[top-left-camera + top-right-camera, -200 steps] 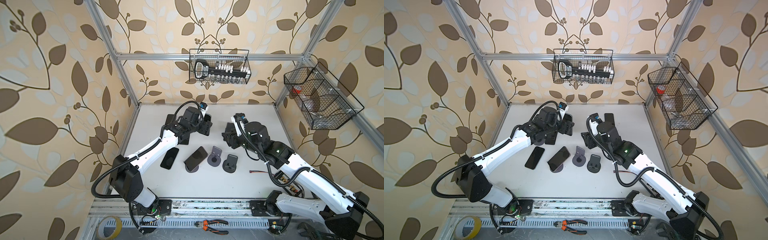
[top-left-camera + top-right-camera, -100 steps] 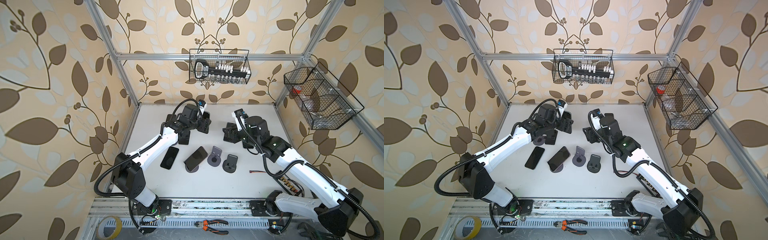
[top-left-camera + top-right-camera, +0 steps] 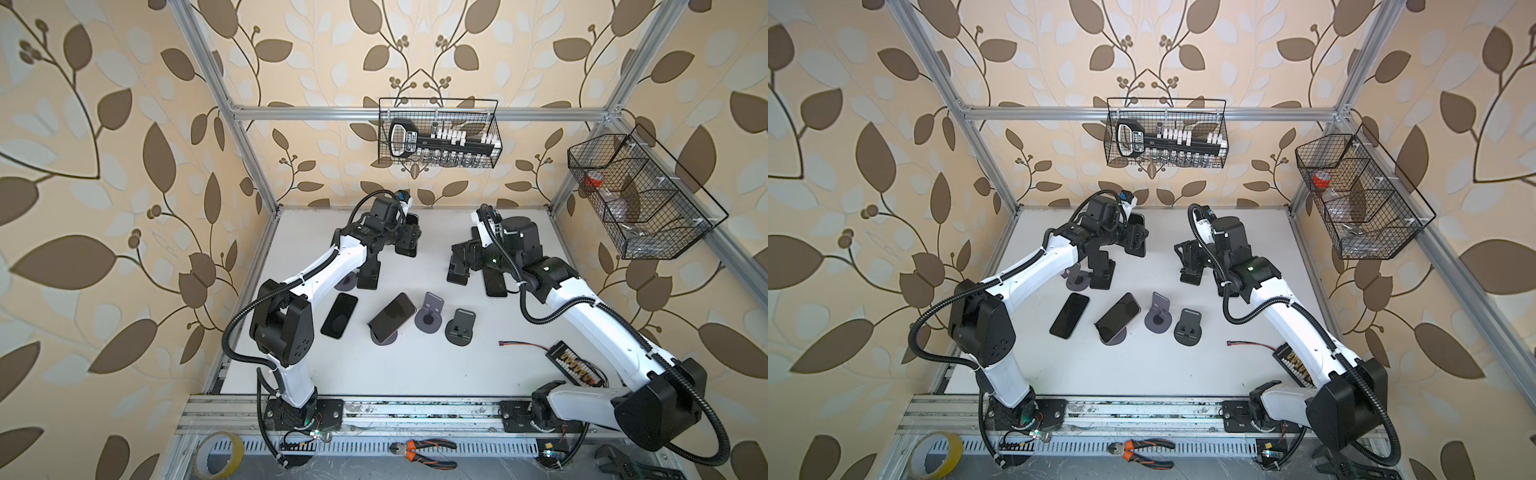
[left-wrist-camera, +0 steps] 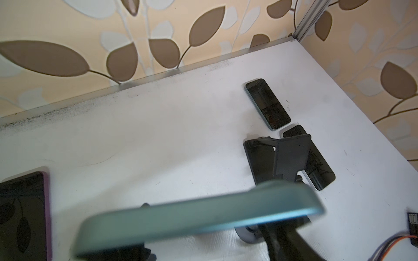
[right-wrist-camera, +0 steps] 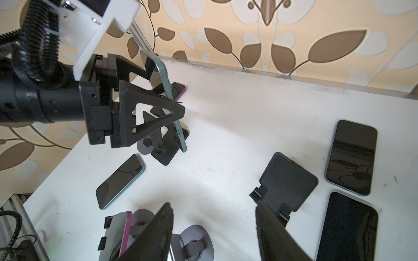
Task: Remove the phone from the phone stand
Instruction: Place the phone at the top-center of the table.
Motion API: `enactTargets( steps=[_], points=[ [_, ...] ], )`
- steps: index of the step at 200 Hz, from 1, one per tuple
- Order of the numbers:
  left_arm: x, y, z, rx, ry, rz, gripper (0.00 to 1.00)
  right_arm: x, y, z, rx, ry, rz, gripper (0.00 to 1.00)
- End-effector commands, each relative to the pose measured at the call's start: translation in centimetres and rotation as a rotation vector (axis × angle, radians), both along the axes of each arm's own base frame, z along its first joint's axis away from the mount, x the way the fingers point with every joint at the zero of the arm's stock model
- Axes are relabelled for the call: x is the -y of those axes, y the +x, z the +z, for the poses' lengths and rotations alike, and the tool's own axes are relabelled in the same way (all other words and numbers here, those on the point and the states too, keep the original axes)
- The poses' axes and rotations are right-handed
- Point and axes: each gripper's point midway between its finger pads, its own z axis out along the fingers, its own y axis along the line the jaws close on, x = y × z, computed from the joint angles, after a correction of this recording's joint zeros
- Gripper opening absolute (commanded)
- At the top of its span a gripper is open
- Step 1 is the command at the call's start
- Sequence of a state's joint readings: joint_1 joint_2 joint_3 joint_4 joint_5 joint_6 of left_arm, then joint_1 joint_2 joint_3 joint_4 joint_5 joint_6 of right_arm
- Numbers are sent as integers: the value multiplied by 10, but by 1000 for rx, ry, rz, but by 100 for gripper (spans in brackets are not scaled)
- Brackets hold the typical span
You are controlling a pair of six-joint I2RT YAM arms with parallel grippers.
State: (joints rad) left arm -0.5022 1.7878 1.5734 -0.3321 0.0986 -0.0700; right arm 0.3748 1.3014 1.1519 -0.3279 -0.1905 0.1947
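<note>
My left gripper is shut on a teal-edged phone and holds it on edge in the air. In the left wrist view this phone is a blurred band across the frame. A black phone stand stands bare on the table below and beside the phone, apart from it in both top views. My right gripper hovers open over the right half of the table with nothing between its fingers.
A phone lies flat. Next to it a phone leans on a grey stand. Beside them stand a bare grey stand and a bare black one. Near my right gripper are another black stand and two flat phones.
My right gripper has drawn back toward the far wall. The left gripper keeps its hold on the phone and has shifted a little farther from the stand.
</note>
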Motion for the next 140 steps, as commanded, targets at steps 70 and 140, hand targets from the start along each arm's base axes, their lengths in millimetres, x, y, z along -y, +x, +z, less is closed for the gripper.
enactTargets(
  steps=[70, 140],
  points=[
    [-2, 21, -32, -89, 49, 8, 58, -36, 18, -17, -113, 91, 127, 60],
    [-2, 38, -67, -162, 96, 18, 58, -52, 12, -47, -276, 174, 169, 61]
  ],
)
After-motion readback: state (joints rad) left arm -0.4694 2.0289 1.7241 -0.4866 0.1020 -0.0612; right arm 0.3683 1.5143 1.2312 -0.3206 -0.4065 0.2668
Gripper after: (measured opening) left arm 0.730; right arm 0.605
